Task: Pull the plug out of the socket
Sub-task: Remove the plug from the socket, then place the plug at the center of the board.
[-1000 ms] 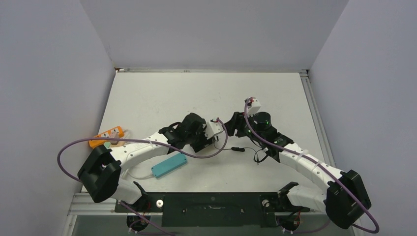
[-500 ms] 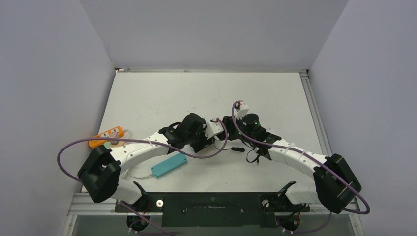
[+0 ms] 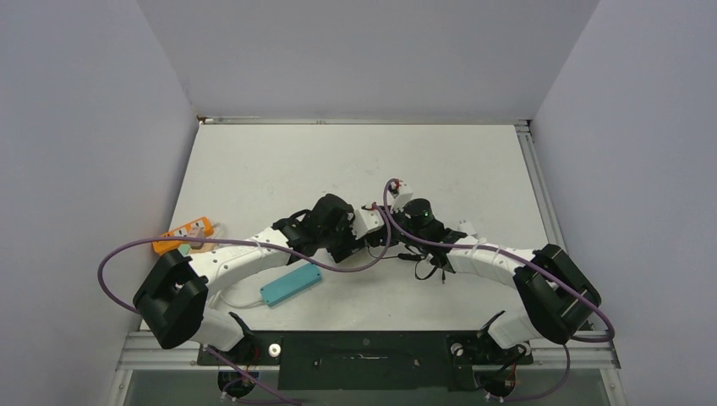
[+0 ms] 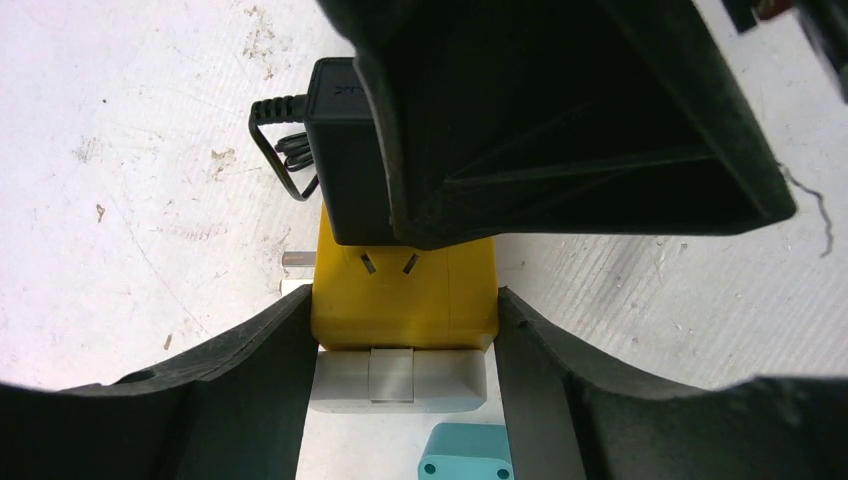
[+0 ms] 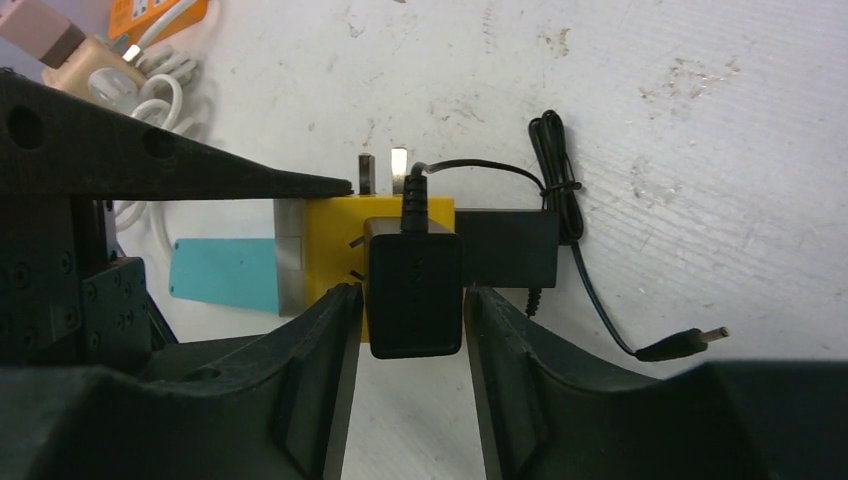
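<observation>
A yellow socket block [image 4: 405, 290] lies on the table, and my left gripper [image 4: 403, 310] is shut on its two sides. A black plug [image 4: 345, 150] with a thin black cord sits in the socket's top. In the right wrist view the plug [image 5: 415, 295] stands between the fingers of my right gripper [image 5: 412, 293]. They straddle it closely with a thin gap on each side. In the top view both grippers meet at mid-table, the left gripper [image 3: 365, 239] and the right gripper [image 3: 387, 233]. The socket is hidden under them there.
A teal box [image 3: 292, 283] lies in front of the socket, to its left, near the left arm. An orange power strip [image 3: 182, 234] with white cable sits at the table's left edge. The plug's cord ends in a loose barrel jack [image 5: 690, 345]. A white piece [image 4: 398, 380] adjoins the socket.
My right arm has swung left across the table and brought its gripper down around the black plug beside the left gripper. The left arm and socket have not moved.
</observation>
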You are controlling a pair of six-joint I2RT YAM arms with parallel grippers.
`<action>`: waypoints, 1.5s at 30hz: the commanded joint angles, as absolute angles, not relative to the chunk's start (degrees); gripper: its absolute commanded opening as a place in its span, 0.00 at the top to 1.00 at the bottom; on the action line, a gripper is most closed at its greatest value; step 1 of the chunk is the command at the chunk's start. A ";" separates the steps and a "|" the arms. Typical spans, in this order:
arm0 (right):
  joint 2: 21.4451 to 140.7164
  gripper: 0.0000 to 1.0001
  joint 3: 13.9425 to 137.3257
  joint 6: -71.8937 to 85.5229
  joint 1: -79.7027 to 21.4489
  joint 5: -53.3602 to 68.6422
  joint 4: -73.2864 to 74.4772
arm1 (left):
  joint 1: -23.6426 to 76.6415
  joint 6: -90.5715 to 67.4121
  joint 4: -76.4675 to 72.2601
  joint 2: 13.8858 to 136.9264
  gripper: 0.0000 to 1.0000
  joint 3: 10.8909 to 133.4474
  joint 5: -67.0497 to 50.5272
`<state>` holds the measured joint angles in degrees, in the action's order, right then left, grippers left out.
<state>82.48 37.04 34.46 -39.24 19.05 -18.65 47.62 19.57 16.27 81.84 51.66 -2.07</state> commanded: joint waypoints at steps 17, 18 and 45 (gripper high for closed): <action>77.89 0.95 37.46 33.62 -31.75 25.64 -21.15 | 47.25 18.66 17.32 81.29 1.00 52.03 -1.90; 76.95 0.95 37.18 33.04 -31.46 25.24 -20.84 | 47.18 18.56 17.31 81.23 1.00 52.05 -1.97; 70.63 0.95 28.85 31.09 -9.62 13.39 -15.99 | 28.76 -6.64 -5.53 68.54 1.00 46.62 -38.45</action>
